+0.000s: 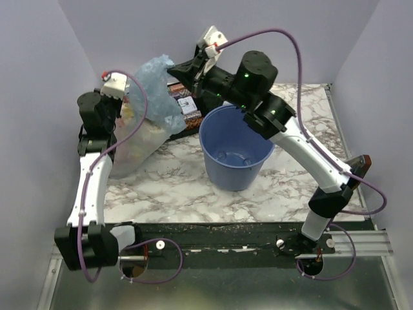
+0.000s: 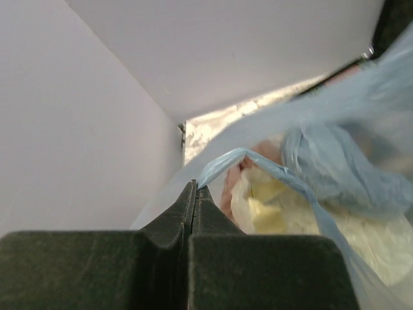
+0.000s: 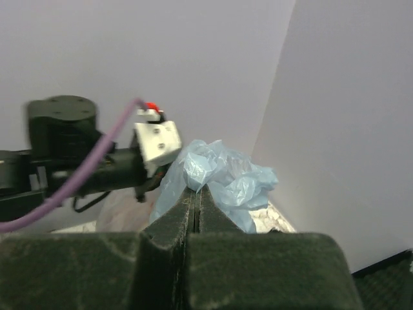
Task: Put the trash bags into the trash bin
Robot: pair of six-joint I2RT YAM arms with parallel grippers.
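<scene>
Nearest the arm bases, the marble worktop (image 1: pixel 181 194) carries the trash bin (image 1: pixel 235 174), a blue bucket standing upright with its mouth open and only its own floor showing inside, so the task appears not yet done. The right arm reaches across and above the bin's rear rim toward the back left. Behind and to the left of the bin, the trash bag (image 1: pixel 155 87) hangs off the worktop, held up by the right arm alone as a crumpled light-blue sheet. The left gripper (image 2: pixel 197 188) has its jaws pressed together on a thin twisted strand of a stuffed clear bag at the very tips. The right gripper (image 3: pixel 197 190) is likewise closed, pinching a bunched fold on the blue bag's far side. Holding the clear bag probably serves to keep it steady while the right arm lifts the blue one away, so that it can be carried over the rim rather than dragged. Directly beneath and partly behind it sit the stuffed clear bag (image 1: pixel 132 145), leaning by the left arm, and a black case (image 1: pixel 187 106). The lifted film seems to touch the stuffed bag, which could snag. Farthest off is the plain back wall (image 1: pixel 213 19).
</scene>
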